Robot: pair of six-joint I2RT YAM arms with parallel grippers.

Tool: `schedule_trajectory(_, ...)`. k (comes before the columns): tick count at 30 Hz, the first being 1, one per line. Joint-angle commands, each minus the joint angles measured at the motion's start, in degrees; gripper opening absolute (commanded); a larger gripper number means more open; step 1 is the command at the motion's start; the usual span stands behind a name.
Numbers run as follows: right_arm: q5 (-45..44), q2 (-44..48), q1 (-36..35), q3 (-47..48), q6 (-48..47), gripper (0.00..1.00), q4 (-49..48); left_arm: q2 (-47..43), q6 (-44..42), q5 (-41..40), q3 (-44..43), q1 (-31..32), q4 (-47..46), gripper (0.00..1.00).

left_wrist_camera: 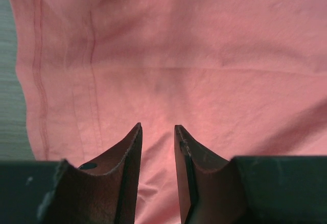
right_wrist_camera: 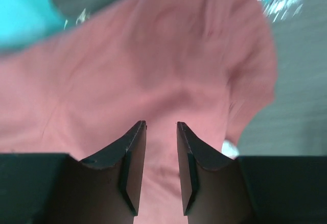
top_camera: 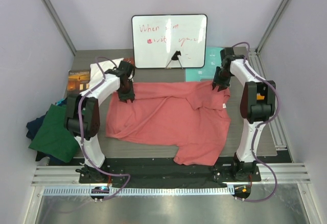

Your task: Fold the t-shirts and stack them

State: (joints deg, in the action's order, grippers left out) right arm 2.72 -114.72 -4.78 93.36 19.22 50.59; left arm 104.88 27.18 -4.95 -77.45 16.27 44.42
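Pink t-shirt [left_wrist_camera: 204, 55] directly below left gripper [left_wrist_camera: 158, 127]

Whiteboard [top_camera: 169, 40]: you have red handwriting here; the first word looks like "When", and the rest is too loose to read.
Neck label [top_camera: 224, 105] on the salmon-pink t-shirt [top_camera: 163, 119]: small white tag, print too small to read.
Booklet [top_camera: 79, 80]: orange cover, wording illegible.

The pink shirt [top_camera: 168, 119] lay rumpled, spread across the table's middle, its bottom reaching the near edge. The green shirt [top_camera: 56, 132] covered crumpled navy ones [top_camera: 33, 127] at the left edge.
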Motion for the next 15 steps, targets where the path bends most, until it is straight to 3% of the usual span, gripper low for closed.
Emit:
schedule_trajectory(1,-5.0,-5.86,1.61,8.32,0.81,0.36,-2.42,3.21,-1.6,-1.03,-6.12,-0.1,-2.5,0.32)
schedule_trajectory(8,-4.91,-14.83,2.14,15.35,1.78,0.3,-3.31,11.99,-2.13,-0.06,-12.28,-0.89,-3.82,0.29)
schedule_trajectory(15,-8.6,-17.38,2.49,15.1,0.99,0.14,-2.52,19.83,-1.34,1.43,-15.27,-1.94,-3.91,0.01)
